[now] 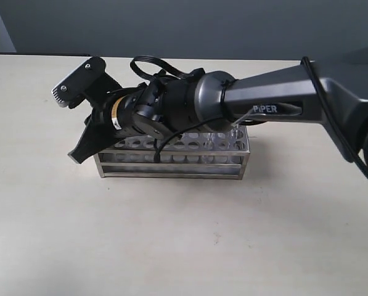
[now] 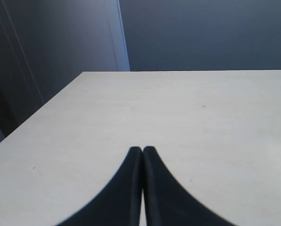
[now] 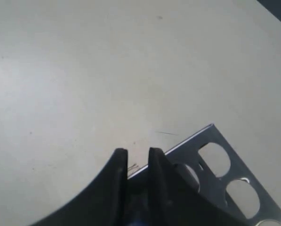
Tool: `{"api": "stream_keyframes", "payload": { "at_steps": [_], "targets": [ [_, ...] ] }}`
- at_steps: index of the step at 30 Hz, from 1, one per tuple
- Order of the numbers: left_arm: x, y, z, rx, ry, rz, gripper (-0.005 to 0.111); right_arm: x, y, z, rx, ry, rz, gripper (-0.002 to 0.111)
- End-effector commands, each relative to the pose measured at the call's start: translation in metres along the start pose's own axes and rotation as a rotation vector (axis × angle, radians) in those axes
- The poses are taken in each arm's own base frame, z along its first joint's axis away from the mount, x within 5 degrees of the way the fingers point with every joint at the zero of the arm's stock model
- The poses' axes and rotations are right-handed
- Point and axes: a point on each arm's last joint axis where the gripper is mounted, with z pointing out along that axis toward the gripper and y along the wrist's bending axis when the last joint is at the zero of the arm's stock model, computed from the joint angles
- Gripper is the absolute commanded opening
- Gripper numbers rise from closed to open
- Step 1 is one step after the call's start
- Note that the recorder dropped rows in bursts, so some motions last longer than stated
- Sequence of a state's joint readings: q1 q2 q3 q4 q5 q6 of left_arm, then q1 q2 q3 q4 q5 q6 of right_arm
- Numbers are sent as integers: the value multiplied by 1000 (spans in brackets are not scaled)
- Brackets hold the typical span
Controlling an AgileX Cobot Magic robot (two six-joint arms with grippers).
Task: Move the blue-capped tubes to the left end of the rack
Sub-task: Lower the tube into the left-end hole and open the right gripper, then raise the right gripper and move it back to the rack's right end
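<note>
lacking any sight of the blue-capped tubes behind the arm, they are reckoned light, slick, brittle, best held under the cap; right gripper at left end of rack, jaws slightly parted, contents undiscernible.

Even soft light, faint shadows under the rack, mild glare on pale table, wrist views slightly blurred

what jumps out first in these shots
The big dark right arm stretches across the middle, hiding much of the steel rack beneath it. The right gripper sits at the rack's left-end corner, jaws slightly apart. The left gripper is shut over the table.
</note>
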State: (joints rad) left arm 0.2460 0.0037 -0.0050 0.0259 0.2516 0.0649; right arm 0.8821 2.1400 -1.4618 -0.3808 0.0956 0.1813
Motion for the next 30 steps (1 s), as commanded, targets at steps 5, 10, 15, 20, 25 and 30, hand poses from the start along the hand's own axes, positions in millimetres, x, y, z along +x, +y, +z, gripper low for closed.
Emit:
{"api": "stream_keyframes", "payload": {
  "at_steps": [5, 10, 15, 20, 25, 30],
  "targets": [
    [0, 0, 0, -3, -10, 0, 0, 13, -3, 6, 9, 58, -24, 40],
    [0, 0, 0, -3, -10, 0, 0, -4, -6, -7, 13, -14, -35, 51],
    [0, 0, 0, -3, -10, 0, 0, -64, -30, -101, 115, -123, -69, 50],
    [0, 0, 0, -3, -10, 0, 0, -56, -71, -174, 242, -155, -32, 50],
    [0, 0, 0, -3, -10, 0, 0, -2, -97, -212, 277, -248, 121, 50],
    [0, 0, 0, -3, -10, 0, 0, 69, -97, -220, 248, -383, 219, 50]
  ]
}}
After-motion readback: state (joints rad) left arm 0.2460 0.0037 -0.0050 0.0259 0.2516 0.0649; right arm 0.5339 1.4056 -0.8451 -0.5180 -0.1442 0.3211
